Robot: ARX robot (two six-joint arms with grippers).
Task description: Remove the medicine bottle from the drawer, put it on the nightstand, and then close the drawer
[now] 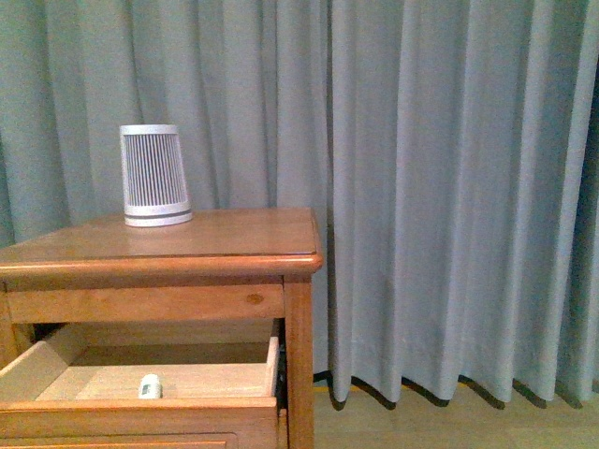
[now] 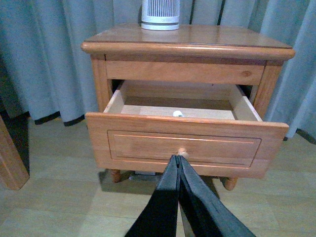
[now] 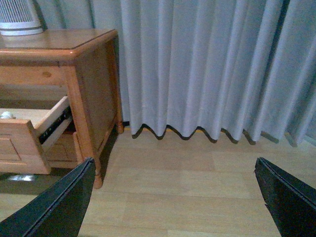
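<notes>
The medicine bottle lies on the pale floor of the open drawer, close behind the drawer front. From the left gripper it is ahead and higher, past the front panel and a little beyond the knob. That gripper's two dark fingers are pressed together with nothing between them, their tips just before the knob. I cannot tell whether they touch it.

The right gripper has its fingers spread wide and holds nothing. It hangs low over the wooden floor on the curtain side of the nightstand, well apart from the bottle.

The bottle looks like a small, light plastic thing: stiff, smooth, and likely to roll or skid away if nudged. I would take it across its round body, near the middle, with the fingers coming down from above, since the drawer front crowds it on the near side. A gentle squeeze should do.

No writing can be read anywhere. The bottle is too small in every view to show a label, and the ribbed white canister on top shows no brand.
</notes>
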